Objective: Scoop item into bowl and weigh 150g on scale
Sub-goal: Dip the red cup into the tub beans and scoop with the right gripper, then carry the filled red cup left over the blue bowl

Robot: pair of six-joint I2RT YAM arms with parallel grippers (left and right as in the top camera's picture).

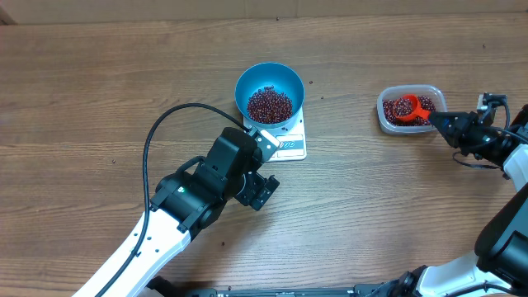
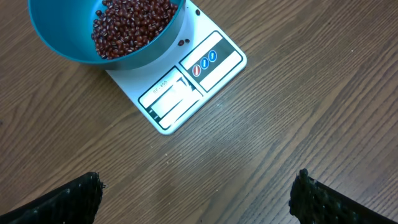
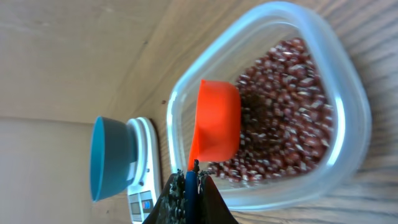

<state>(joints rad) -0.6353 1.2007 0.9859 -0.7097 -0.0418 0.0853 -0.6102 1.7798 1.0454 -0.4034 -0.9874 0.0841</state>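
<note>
Two hands — left hand (image 2: 199, 200) agape by scale (image 2: 186, 87) edge, right hand (image 3: 186, 185) tight on scoop (image 3: 217, 121) handle

A brown wood-grain tabletop (image 1: 396, 206) fills nearly the whole overhead view, evenly lit, with only soft shadows. Along its far edge runs a paler plain tan band (image 1: 124, 8), possibly a wall or board.

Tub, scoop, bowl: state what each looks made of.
Tub: clear, glossy plastic, seemingly; beans show through its wall. Scoop: opaque orange plastic, probably, smooth moulded look. Bowl: uniform blue, smooth with faint sheen; plastic or glazed ceramic, unclear.
</note>
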